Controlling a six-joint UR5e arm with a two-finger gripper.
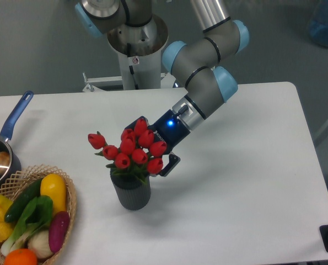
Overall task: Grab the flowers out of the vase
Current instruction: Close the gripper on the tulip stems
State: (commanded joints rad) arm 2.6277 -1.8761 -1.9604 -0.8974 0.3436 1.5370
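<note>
The flowers, a bunch of red tulip buds with green leaves, stand upright in the vase, a small dark grey ribbed cylinder at the table's front centre. My gripper reaches down from the upper right and sits right behind the buds, level with them. Dark parts of it show at the bunch's top and at its lower right. The fingertips are open, not closed on the stems.
A wicker basket of colourful vegetables sits at the front left. A blue-handled saucepan stands at the left edge. The arm's base column rises behind the table's far edge.
</note>
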